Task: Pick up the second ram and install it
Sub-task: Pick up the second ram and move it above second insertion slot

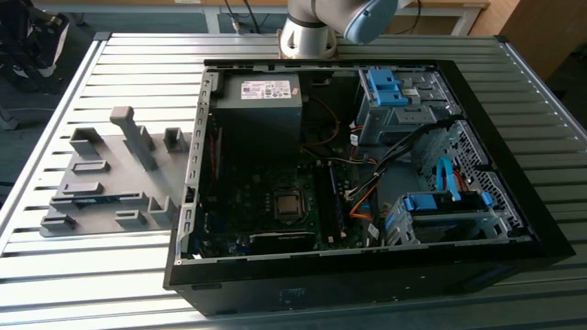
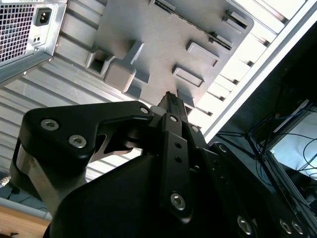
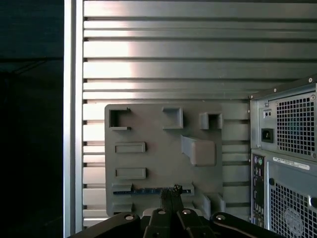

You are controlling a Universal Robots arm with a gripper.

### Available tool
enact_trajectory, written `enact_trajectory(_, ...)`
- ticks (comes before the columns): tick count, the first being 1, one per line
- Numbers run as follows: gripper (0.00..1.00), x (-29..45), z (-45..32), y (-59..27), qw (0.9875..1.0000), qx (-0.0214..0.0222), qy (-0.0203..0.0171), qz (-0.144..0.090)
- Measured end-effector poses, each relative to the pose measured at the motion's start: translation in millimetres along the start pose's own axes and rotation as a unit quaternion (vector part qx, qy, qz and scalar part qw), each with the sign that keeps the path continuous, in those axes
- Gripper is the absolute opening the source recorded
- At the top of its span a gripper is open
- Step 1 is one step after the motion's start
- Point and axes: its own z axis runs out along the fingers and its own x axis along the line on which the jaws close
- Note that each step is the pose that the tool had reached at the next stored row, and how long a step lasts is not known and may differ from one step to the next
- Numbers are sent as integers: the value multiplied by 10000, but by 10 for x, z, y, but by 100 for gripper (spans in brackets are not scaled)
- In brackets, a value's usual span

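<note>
- Ribbed aluminium worktop (image 1: 137, 55); dark floor past its edge in the first wrist view.
- Flat grey plastic holder plate with raised blocks (image 3: 153, 163) lies on the worktop at the exterior view's left, just beside the open black computer tower case (image 1: 367, 289).
- Second ram, a long thin dark blue-green memory stick (image 3: 143, 190), sits on edge in a slot of the plate. One end is hidden behind the fingertips in the first wrist view. In the exterior view it is only a thin blue strip (image 1: 92, 200).
- Black two-finger end effector (image 3: 171, 192) hangs above the plate, clear of it; fingers pressed together, empty. Tips also in the second wrist view (image 2: 169, 101), its own body blocking much of the scene.
- Grey robot arm (image 1: 307, 38) stands behind the case, cut off at the top edge.
- Memory slots inside the case are too dark to make out.
</note>
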Motion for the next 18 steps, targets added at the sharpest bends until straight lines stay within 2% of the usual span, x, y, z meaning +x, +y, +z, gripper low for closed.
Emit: enact_trajectory(18, 11, 0, 1, -2, 9998, -6, 7, -216)
